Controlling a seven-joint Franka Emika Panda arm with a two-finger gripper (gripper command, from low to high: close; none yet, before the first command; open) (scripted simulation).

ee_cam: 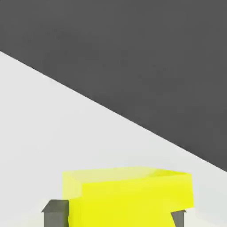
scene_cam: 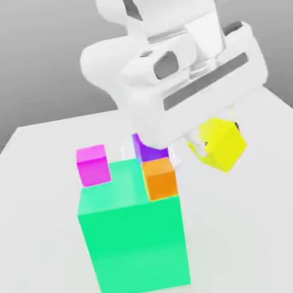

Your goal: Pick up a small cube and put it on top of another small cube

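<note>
Exterior view: gripper [scene_cam: 217, 138] fingers [ee_cam: 56, 213] pinch the small yellow cube [scene_cam: 222, 144], tilted, above the table [scene_cam: 284, 220].

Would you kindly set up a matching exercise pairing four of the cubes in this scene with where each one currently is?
Things:
1. yellow cube
2. orange cube
3. magenta cube
4. big green cube

Places:
A. standing on the white table, nearest the exterior view's camera
B. held off the table, tilted, in the gripper
C. on top of the green cube near its far edge, toward the exterior view's left
D. at the green cube's upper corner on the exterior view's right; whether on it or behind it is unclear

Pairs: 1-B, 2-D, 3-C, 4-A
</note>
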